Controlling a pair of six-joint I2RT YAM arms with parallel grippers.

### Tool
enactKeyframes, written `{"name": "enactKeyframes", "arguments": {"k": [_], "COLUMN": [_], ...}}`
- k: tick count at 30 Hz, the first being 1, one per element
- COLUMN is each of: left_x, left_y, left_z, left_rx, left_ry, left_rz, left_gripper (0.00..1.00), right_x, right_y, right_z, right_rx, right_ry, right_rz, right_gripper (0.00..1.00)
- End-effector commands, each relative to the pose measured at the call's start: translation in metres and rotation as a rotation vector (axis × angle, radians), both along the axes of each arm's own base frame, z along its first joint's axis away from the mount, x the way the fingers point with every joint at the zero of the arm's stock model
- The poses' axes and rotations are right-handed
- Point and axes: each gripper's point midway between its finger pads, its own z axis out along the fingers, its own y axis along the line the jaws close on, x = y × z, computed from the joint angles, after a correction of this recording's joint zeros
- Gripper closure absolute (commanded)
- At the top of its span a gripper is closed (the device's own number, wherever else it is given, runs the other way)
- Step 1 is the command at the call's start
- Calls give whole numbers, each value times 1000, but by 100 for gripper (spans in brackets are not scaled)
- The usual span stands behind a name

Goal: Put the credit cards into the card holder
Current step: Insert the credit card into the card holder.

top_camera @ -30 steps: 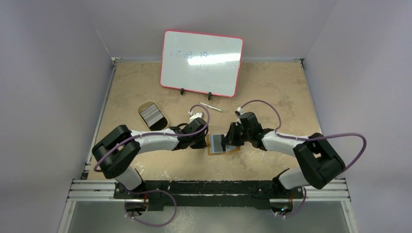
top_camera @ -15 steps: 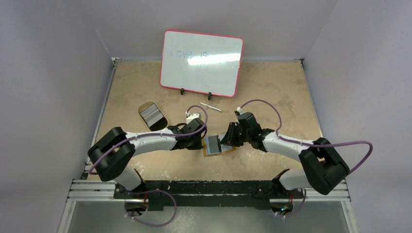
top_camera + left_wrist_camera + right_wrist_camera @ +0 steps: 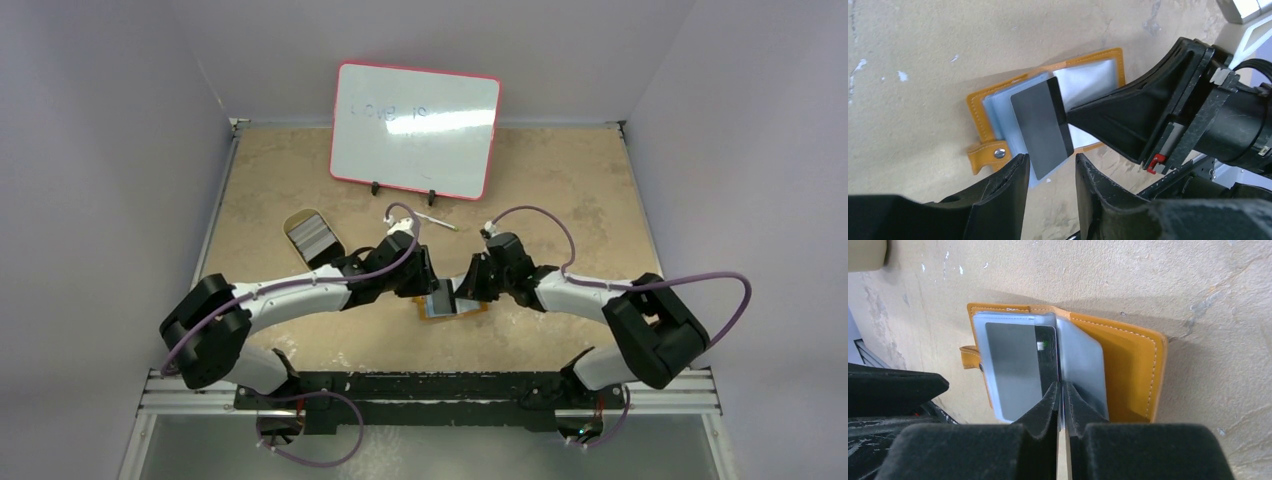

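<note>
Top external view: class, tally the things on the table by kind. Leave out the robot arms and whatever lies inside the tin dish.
Whiteboard: 1
Pen: 1
Oval tin dish: 1
Card holder: 1
Black card: 1
Total: 5
</note>
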Motion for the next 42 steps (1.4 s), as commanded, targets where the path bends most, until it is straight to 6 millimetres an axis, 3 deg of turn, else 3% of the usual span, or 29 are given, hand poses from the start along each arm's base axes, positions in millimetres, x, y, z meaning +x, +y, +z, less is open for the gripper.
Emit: {"name": "enactKeyframes", "arguments": {"k": [1,7,15,25,30,37,42], "left_x": [10,23,24,26,28,28,31], "left_y": [-14,-6,-11,-18,-22,-28,-33], "left_z": [1,-11,-4,37,41,29,13], "left_rx": [-59,-19,-52,-153,-161,-158,-126], "left_ry": [-33,-57,-62,-100,-104,-83,-62], "left_rz": [-6,21,7,20,10,-6,-19], "left_gripper": [60,58,58,58,58,71,88], "right_x": [5,1,-2,-3,-3,-3,-3], "right_y": [5,6,7,7,7,6,5], "right_z": [0,-4,-6,-9,-11,-15,-15], "right_rx": [29,49,71,70,72,64,60], "right_ry": [-40,-32,-26,-19,-13,-8,-8], "right_rz": [5,4,0,0,-4,-5,-7], "right_gripper": [94,95,96,96,96,96,96]}}
